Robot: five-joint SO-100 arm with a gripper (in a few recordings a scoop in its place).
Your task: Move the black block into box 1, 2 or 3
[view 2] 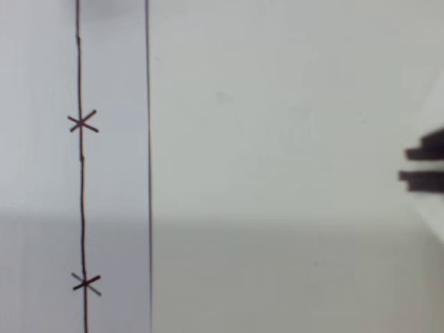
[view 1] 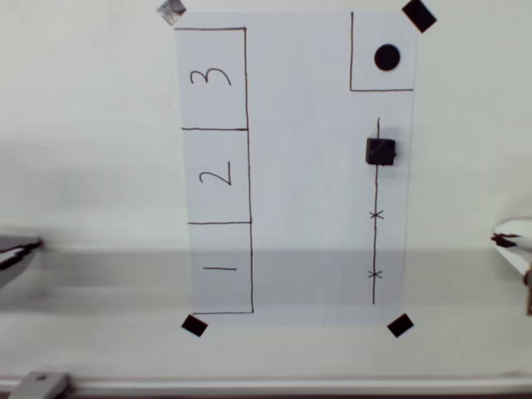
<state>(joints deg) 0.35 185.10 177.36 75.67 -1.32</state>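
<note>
gripper: just a white-and-black tip poking in at the overhead view's right edge, can't tell if it's released or clenched | small matte black cube: sitting untouched on the pen line, right-center of the paper | pen-drawn box marked "1", lower left: nothing in it | progress: basically zero, whole pick-and-place left

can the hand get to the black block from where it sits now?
Probably yes. The black block stands alone on the drawn line, nothing around it, and the hand at the overhead view's right edge has bare table between.
</note>
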